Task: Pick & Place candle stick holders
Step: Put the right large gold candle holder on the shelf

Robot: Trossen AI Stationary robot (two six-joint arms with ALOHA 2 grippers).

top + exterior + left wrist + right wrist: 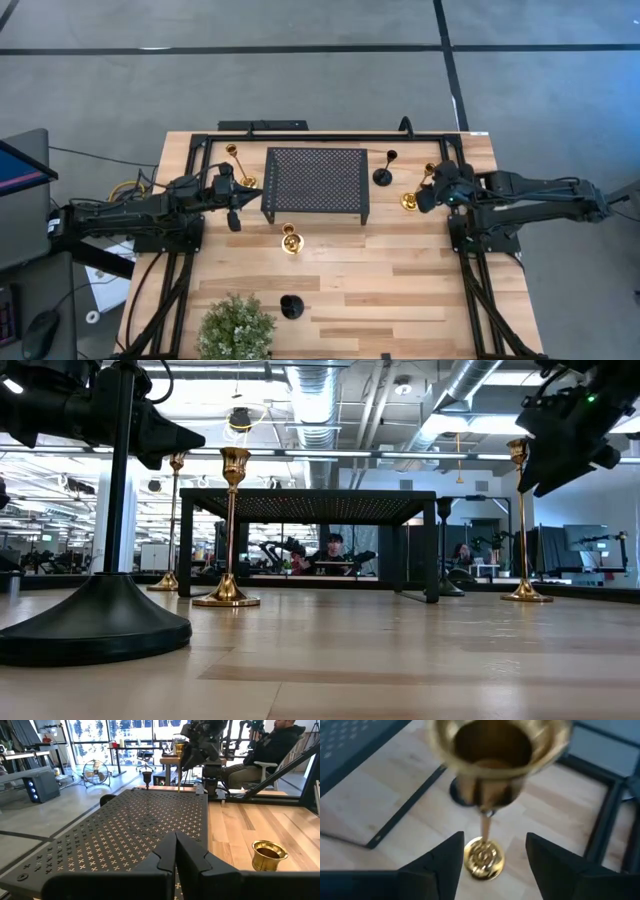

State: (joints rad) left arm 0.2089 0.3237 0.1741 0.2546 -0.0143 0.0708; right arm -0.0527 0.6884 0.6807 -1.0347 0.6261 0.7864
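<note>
A black perforated stand [315,185] stands mid-table. A tall gold holder [237,160] stands at its far left, and a gold holder [290,240] stands on its base before the stand's near edge. One black holder [384,172] stands right of the stand and another [291,305] stands near the front edge. My right gripper [495,845] is open. Its fingers stand on either side of the tall gold holder [490,795] at the right [410,198], just short of its cup, without touching. My left gripper [175,847] is shut and empty at the stand's left edge [252,190].
A green potted plant [235,328] stands at the near left corner. A black metal frame [330,135] runs along the table's far edge and sides. Bare wood lies between the stand and the front edge. A seated person [270,750] shows beyond the table.
</note>
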